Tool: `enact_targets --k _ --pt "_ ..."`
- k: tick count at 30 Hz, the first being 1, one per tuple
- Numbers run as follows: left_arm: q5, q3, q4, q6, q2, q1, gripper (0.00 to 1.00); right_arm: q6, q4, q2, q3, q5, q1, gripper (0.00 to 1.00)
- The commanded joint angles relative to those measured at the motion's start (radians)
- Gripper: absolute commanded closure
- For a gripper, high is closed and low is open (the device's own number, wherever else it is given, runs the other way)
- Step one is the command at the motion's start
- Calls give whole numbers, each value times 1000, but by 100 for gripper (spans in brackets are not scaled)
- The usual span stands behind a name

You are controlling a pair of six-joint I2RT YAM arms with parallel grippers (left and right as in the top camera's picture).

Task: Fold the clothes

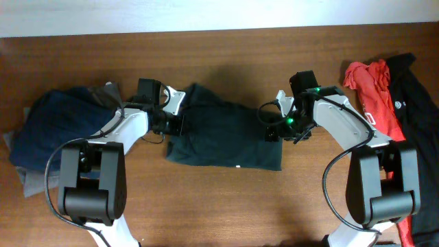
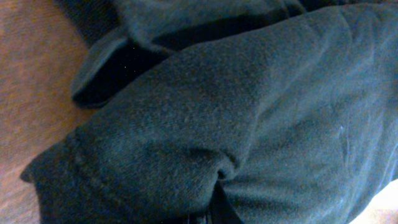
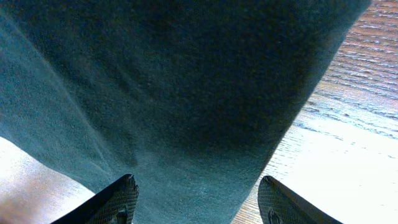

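Left hand [image 1: 173,125] — tight on green shirt [image 1: 226,140]

You have a brown wooden table [image 1: 219,206] filling nearly the whole overhead view, its grain running lengthwise. A pale white strip [image 1: 206,14] runs along its far edge. In the right wrist view, a bright glare [image 3: 354,146] washes out the wood.

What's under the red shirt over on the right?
A black garment shows under the red shirt, spreading past it on the right. Anything else beneath the red fabric is covered.
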Motion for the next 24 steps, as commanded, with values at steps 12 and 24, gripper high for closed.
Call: enact_targets --k 12,24 --pt "-340 410 -438 132 -155 -70 99 46 17 9 -6 -140 -20 37" --pt "-485 414 -462 38 -67 -101 100 36 -3 8 -6 -152 -32 36"
